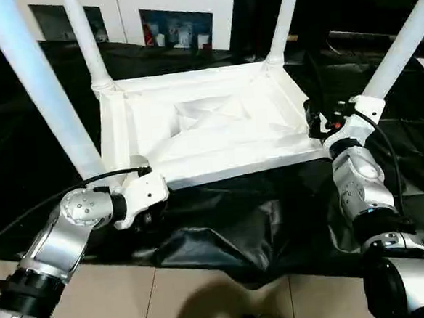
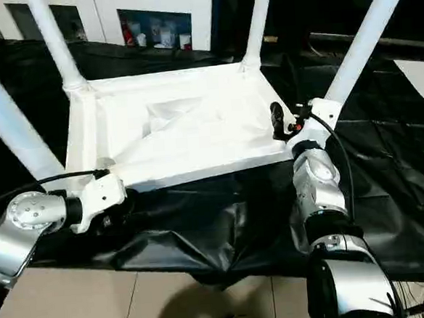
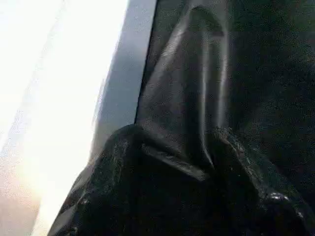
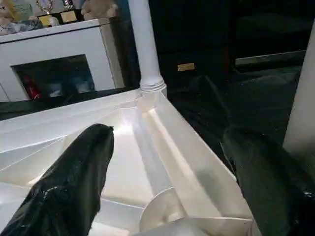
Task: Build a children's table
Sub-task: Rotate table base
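The children's table [image 1: 217,126] lies upside down on a black sheet [image 1: 231,223] covering the work surface, ribbed underside facing up. All four legs stand in the corner sockets and point upward: near left leg [image 1: 43,91], far left leg [image 1: 87,40], far right leg [image 1: 284,19], near right leg [image 1: 401,47].

The left gripper [image 1: 146,207] sits at the near left corner of the top, low against the rim beside the base of the near left leg. Its fingers [image 3: 147,196] are partly apart; whether they clamp anything cannot be told, since a fold of the black sheet lies between them in the left wrist view.

The right gripper [image 4: 167,187] is at the near right corner. Its fingers [image 4: 74,182] stand wide apart, straddling the rim and corner socket, without closing on them

A white cabinet [image 4: 59,59] stands behind the table
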Controlling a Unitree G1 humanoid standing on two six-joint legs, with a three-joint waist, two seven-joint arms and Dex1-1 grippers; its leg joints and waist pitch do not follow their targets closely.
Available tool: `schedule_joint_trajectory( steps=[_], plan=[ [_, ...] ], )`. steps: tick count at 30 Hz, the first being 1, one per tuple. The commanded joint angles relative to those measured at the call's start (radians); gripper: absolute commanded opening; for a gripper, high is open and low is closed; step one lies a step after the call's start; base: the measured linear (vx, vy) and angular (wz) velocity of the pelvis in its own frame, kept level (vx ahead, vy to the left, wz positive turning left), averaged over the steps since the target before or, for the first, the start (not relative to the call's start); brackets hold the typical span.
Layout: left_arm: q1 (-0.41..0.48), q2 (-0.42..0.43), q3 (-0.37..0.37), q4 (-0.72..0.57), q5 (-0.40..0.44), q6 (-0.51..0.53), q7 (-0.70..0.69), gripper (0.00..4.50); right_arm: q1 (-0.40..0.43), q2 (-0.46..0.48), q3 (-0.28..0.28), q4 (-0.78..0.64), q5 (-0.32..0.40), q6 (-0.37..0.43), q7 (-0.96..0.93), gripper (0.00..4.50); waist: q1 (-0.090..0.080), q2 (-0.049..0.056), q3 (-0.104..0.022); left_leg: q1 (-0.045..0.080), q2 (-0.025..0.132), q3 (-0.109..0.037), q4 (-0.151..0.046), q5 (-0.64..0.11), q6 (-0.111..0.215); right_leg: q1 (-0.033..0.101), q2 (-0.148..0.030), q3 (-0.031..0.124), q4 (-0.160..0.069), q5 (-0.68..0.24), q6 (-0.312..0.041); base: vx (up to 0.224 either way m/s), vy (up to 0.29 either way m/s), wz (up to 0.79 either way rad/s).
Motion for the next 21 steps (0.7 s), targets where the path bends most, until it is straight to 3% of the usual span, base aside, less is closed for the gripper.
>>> schedule_joint_trajectory(
  steps=[1,8,9,10,14,18,21],
  plan=[
    [-0.015,0.007,0.024,0.005,0.013,-0.016,0.035,2.69,-0.008,-0.023,-0.035,0.012,-0.007,-0.021,-0.012,3.89,-0.008,0.008,-0.069,0.016,0.009,-0.001,-0.064,-0.23,0.021,0.051,-0.044,0.037,-0.068,-0.281,-0.167,0.0,0.0,0.0],
    [-0.014,0.014,0.039,0.034,0.01,-0.076,0.058,2.69,-0.006,-0.035,-0.038,0.029,-0.009,-0.036,-0.014,3.89,-0.006,0.011,-0.071,0.014,0.009,-0.001,-0.063,-0.201,0.027,0.053,-0.043,0.037,-0.061,-0.216,-0.186,0.0,0.0,0.0],
    [-0.014,0.015,0.051,0.048,0.003,-0.101,0.063,2.69,-0.011,-0.046,-0.042,0.038,-0.007,-0.041,-0.015,3.89,-0.005,0.018,-0.071,0.015,0.009,-0.001,-0.063,-0.204,0.027,0.053,-0.044,0.037,-0.061,-0.212,-0.19,0.0,0.0,0.0],
    [-0.013,0.015,0.063,0.051,-0.008,-0.11,0.066,2.69,-0.015,-0.056,-0.044,0.043,-0.009,-0.046,-0.019,3.89,-0.006,0.014,-0.071,0.014,0.008,-0.001,-0.063,-0.21,0.026,0.054,-0.043,0.036,-0.063,-0.214,-0.194,0.0,0.0,0.0],
    [-0.001,0.021,0.1,0.055,-0.061,-0.156,0.053,2.69,-0.028,-0.093,-0.064,0.066,-0.009,-0.056,-0.035,3.89,0.001,0.017,-0.073,0.019,0.009,0.002,-0.061,-0.208,0.024,0.053,-0.041,0.037,-0.058,-0.182,-0.209,0.0,0.0,0.0],
    [0.013,0.034,0.108,0.058,-0.076,-0.184,0.039,2.69,-0.031,-0.107,-0.076,0.071,-0.009,-0.057,-0.038,3.89,0.002,0.018,-0.072,0.014,0.008,0.001,-0.061,-0.194,0.028,0.056,-0.04,0.035,-0.055,-0.153,-0.211,0.0,0.0,0.0],
    [0.037,0.025,0.129,0.03,-0.142,-0.185,-0.005,2.69,-0.026,-0.102,-0.076,0.066,-0.006,-0.052,-0.023,3.89,0.0,0.02,-0.073,0.011,0.008,0.001,-0.061,-0.19,0.028,0.058,-0.042,0.036,-0.052,-0.148,-0.218,0.0,0.0,0.0]
  ],
)
